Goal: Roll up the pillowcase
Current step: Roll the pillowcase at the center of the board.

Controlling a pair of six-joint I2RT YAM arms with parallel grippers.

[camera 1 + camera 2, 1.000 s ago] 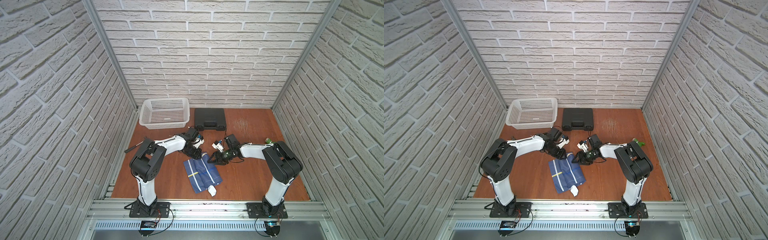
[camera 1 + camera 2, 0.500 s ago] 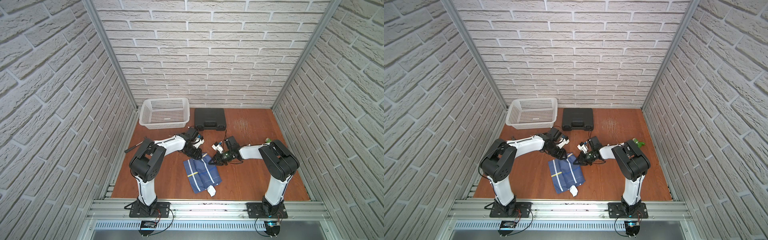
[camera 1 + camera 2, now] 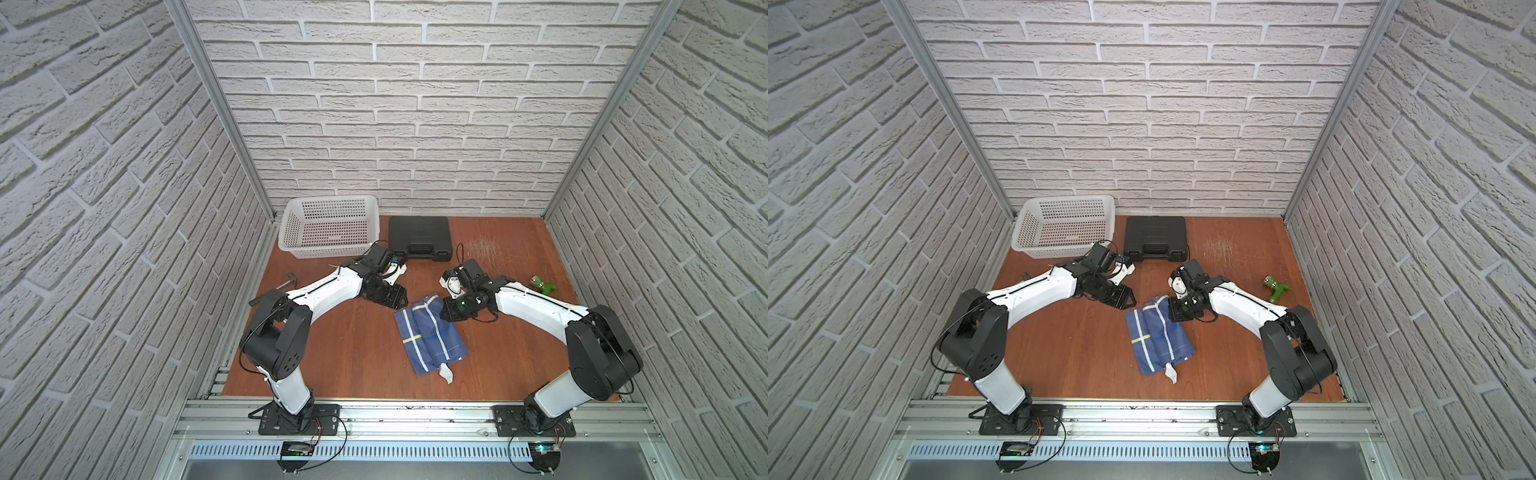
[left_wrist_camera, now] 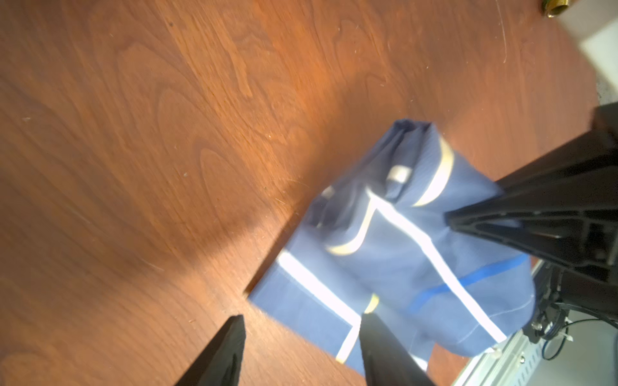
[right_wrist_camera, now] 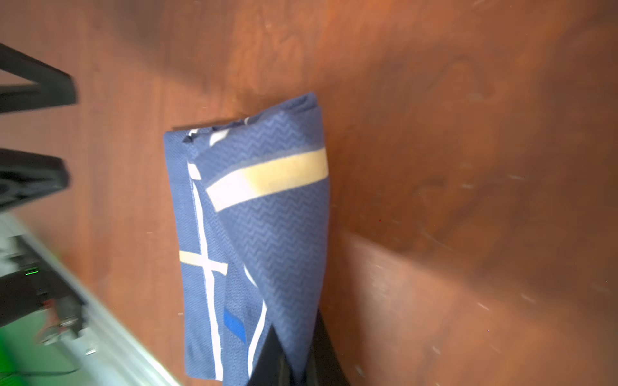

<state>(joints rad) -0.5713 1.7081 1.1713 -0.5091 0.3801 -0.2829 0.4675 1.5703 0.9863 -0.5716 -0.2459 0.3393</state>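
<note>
Right wrist view: the right gripper (image 5: 296, 347) has its jaws pressed together on a raised fold of the pillowcase (image 5: 264, 234), with navy cloth pinched between them. In the left wrist view, the left gripper (image 4: 302, 322) has its jaws apart. One tip sits over the bare table (image 4: 167, 133) and the other over the cloth's edge. Neither tip touches.

In both top views the pillowcase lies folded into a narrow band near the table's middle. Its long axis runs roughly from 12 to 6 o'clock, and the white care tag (image 3: 445, 371) is at the 6 o'clock end. The right gripper holds the band near its 1 o'clock corner. The left gripper sits just beside the 11 o'clock corner.

We judge the step in hand to be the grasp of the far end, before the first turn of the roll. The next move calls for the right jaws to let go and the left gripper to move away to the left, open. The right gripper alone should then work the cloth and keep it level, so that the roll starts straight. An uneven pull would likely skew it.
</note>
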